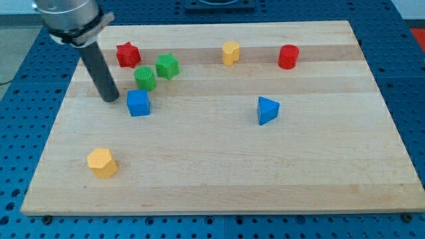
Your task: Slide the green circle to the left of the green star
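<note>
Camera view shows my tip (111, 98), a bare rod holding nothing, resting left of the blue cube (138, 103) and below-left of the green circle (145, 78). That circle sits just beside the green star (167, 66), on its lower left. I'd judge only a light nudge toward the view's top is needed, steering clear of the red star (127, 54).

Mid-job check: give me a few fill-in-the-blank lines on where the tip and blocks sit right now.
1. My tip rests just to the view's left of the ____ cube.
2. The green circle lies to the view's lower ____ of the green star.
3. The block nearest the view's bottom left is the ____ one.
4. The blue triangle sits toward the view's ____ of the blue cube.

Missing words: blue; left; yellow; right
</note>
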### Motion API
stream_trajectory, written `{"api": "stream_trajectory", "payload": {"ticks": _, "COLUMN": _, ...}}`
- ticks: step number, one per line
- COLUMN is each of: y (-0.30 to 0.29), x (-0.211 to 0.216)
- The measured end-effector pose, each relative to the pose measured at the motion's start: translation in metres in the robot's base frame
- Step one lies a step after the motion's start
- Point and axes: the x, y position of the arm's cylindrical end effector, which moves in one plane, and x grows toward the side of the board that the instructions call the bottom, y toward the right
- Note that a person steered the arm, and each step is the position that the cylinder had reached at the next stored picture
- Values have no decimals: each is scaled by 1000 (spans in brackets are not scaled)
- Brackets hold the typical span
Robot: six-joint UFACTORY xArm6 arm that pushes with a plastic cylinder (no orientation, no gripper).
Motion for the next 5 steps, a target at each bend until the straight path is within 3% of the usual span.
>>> {"api": "stream_trajectory", "payload": {"ticks": 3, "y": 57, "x": -9}}
{"api": "stream_trajectory", "payload": {"ticks": 5, "y": -18, "x": -56}}
